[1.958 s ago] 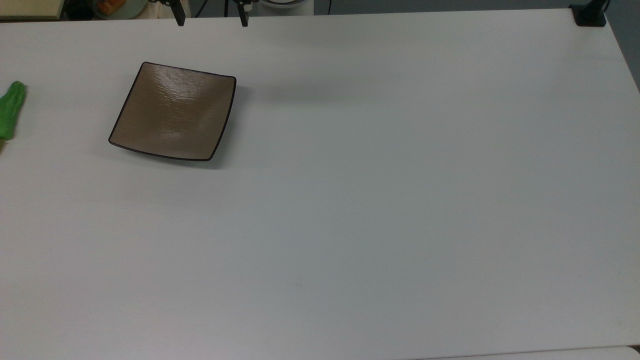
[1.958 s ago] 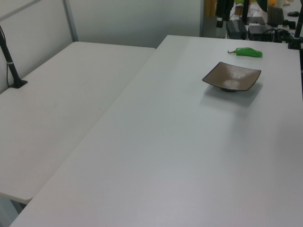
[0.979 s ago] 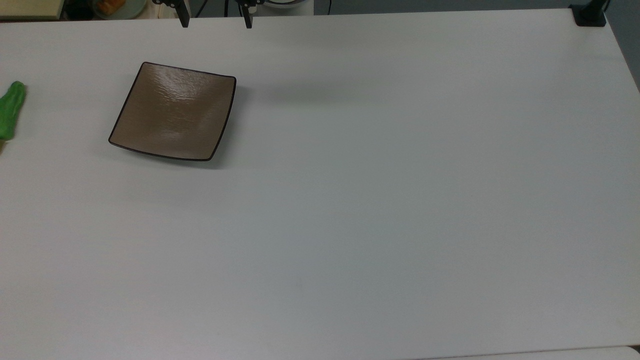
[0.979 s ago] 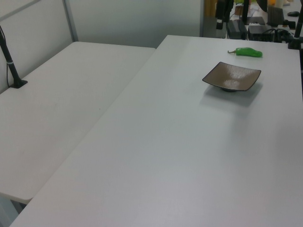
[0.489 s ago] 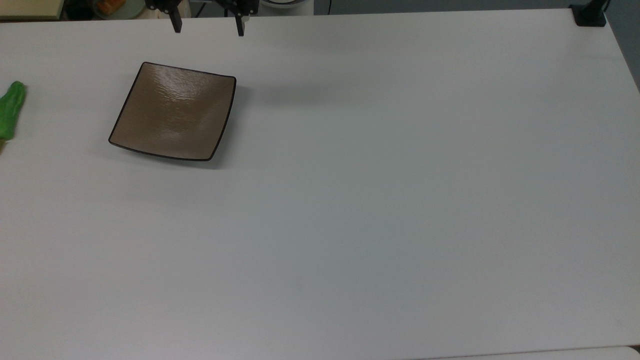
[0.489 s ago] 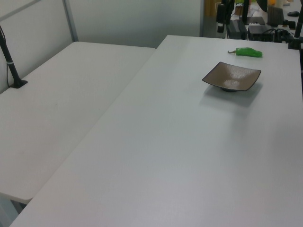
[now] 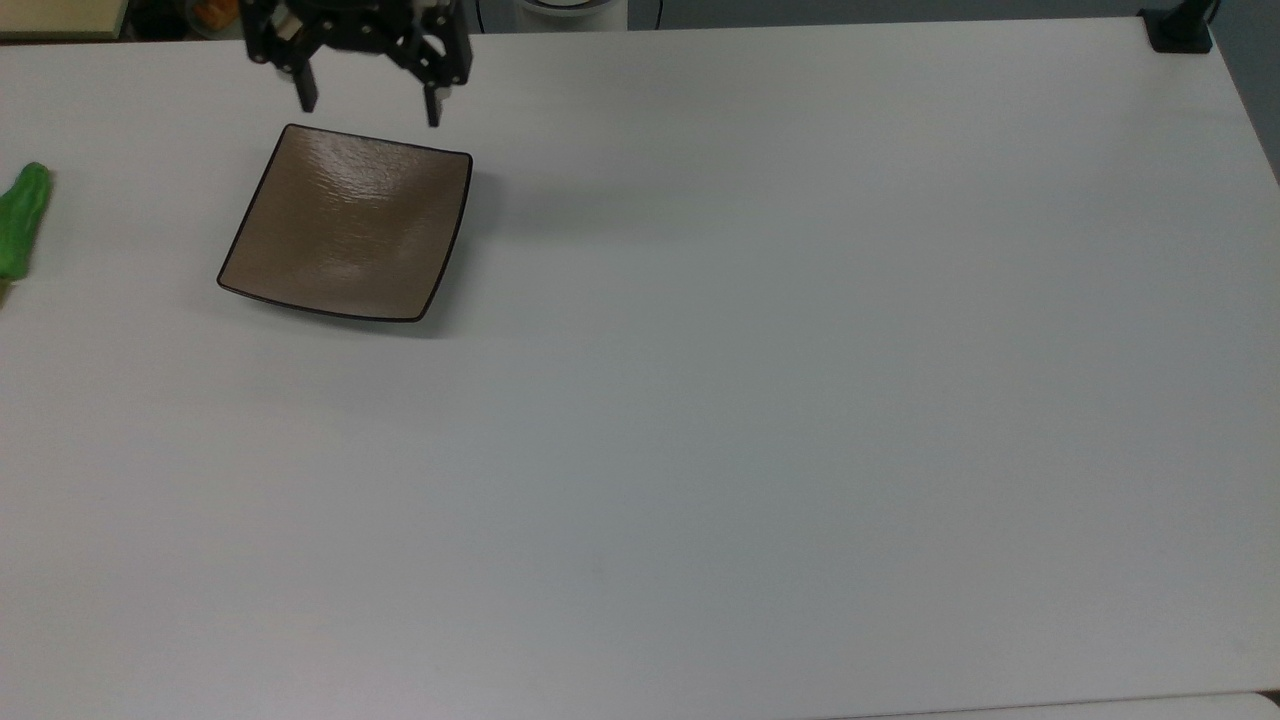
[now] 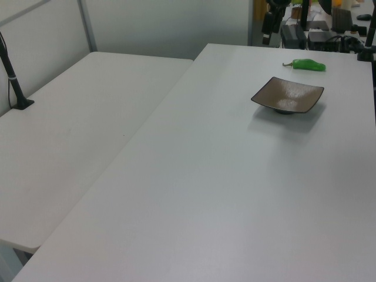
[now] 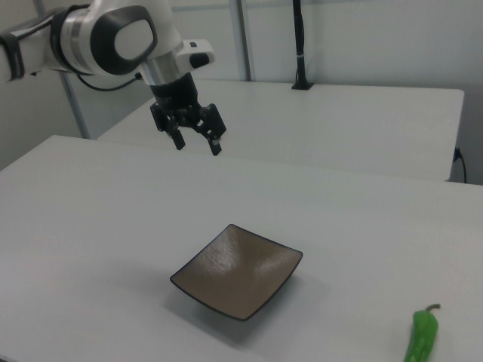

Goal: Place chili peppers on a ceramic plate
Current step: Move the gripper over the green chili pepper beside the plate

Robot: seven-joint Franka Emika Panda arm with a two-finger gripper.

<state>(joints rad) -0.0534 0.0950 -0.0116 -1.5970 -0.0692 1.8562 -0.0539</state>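
The claw (image 7: 368, 108) hangs empty in the air with its two fingers spread apart, above the far edge of the ceramic plate (image 7: 348, 224). The chili pepper (image 7: 21, 222) lies on the white bench (image 7: 760, 380) at the top view's left, well apart from the plate. Its long axis runs near to far there, so the claw must travel left past the plate.

We see a glossy brown plate (image 9: 240, 281) with a thin dark rim, a bright green pepper (image 9: 423, 337) with an olive stem, a black gripper (image 9: 197, 144), and a white table (image 7: 760, 400).
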